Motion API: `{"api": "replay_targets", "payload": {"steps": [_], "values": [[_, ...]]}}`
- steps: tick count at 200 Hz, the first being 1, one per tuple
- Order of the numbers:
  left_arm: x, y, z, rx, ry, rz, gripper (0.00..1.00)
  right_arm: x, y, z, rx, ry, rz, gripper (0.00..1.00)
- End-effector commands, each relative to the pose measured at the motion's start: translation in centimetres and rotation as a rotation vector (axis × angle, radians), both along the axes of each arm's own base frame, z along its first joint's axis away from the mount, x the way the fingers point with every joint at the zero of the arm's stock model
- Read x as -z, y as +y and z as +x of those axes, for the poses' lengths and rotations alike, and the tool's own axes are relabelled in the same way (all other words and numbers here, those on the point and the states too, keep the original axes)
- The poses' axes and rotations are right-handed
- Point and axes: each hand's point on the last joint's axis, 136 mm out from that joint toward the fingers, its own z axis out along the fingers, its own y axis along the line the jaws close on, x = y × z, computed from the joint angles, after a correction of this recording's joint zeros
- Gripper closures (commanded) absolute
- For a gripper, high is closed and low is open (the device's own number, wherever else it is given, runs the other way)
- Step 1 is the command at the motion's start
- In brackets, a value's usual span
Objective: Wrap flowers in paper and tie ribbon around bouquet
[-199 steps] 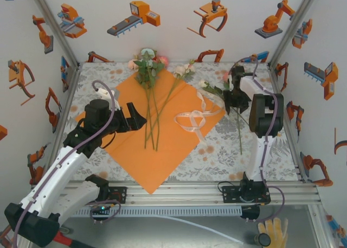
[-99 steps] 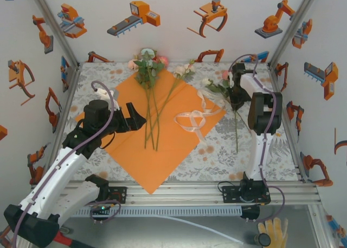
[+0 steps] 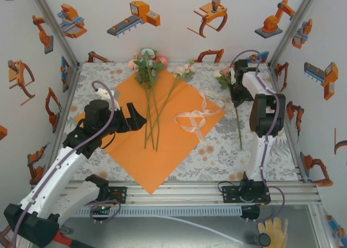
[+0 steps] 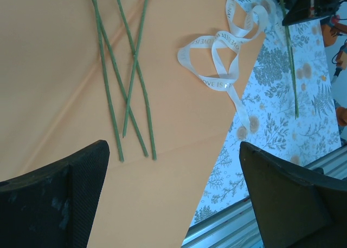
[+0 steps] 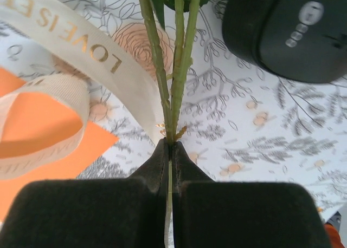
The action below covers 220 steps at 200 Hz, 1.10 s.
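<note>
Near the far right corner of the surface (image 3: pixel 227 156), the right jaws are pinched shut on several loose flower stems (image 5: pixel 178 69), well apart from the flowers (image 3: pixel 149 77) lying on the paper (image 3: pixel 162 150). Such thin stems could swivel or slip. The ribbon (image 5: pixel 70 36) seems to touch them and might drag along. The left jaws gape empty above the paper's left edge. The held stems' blooms are cut off in the right wrist view, and in the top view the arm hides the pinch.

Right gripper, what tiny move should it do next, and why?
Probably lift the flowers. The right gripper is shut on their stems, over the cloth, while the other flowers lie on the paper.
</note>
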Motion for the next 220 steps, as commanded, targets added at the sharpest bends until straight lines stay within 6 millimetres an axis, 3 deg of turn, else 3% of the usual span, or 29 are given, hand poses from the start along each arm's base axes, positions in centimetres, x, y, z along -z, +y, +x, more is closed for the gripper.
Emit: {"api": "replay_targets", "payload": {"steps": [1,52,114,125,142,175,220], "values": [[0.0,-0.2,0.1,0.001,-0.005,-0.008,0.03,-6.0,-0.6,0.4,0.021,-0.149,-0.004,1.0],[-0.2,-0.1,-0.2,0.0,-0.013,-0.015,0.03,-10.4,0.3,0.2,0.049,-0.261,0.067,1.0],[-0.2,0.2,-0.1,-0.017,-0.016,-0.005,0.03,-20.7,4.1,-1.2,0.012,-0.492,0.318,1.0],[-0.2,0.1,0.0,-0.012,-0.012,-0.008,0.03,-22.0,4.8,-1.5,-0.014,-0.526,0.359,0.93],[-0.3,-0.1,0.0,-0.01,-0.012,-0.017,0.03,-23.1,4.7,-1.9,-0.009,-0.555,0.356,0.92],[-0.4,-0.1,-0.1,-0.008,-0.015,-0.024,0.03,-23.4,3.7,-2.9,0.012,-0.569,0.305,0.92],[-0.3,-0.2,0.1,-0.011,-0.011,-0.023,0.03,-26.5,6.0,-5.6,-0.022,-0.584,0.463,0.85]]}}
